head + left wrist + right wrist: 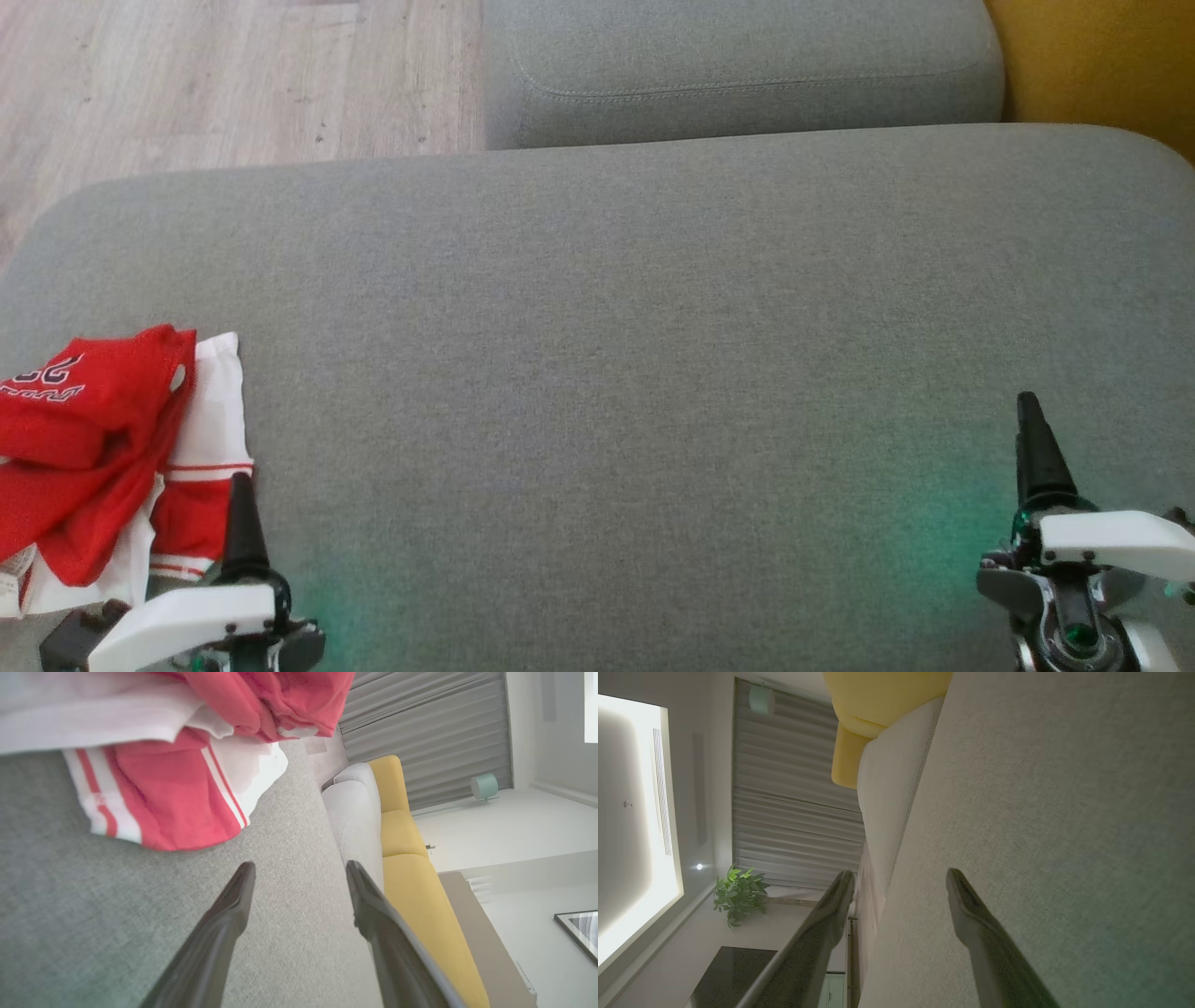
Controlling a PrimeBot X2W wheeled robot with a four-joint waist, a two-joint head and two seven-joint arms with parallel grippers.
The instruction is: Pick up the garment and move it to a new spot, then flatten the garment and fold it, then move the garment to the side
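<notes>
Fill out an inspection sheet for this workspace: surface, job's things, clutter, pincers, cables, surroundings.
Surface: grey cushion, broad and mostly bare.
Job's things: red and white garment, crumpled in a heap at the cushion's near left, not held.
Clutter: nothing seen.
Pincers: left pincer open over the cushion, the garment just ahead of it; right pincer open at the near right, nothing between its fingers.
Cables: nothing seen.
Surroundings: wooden floor at far left, second grey cushion behind, yellow seat at far right, potted plant and curtain beyond.
</notes>
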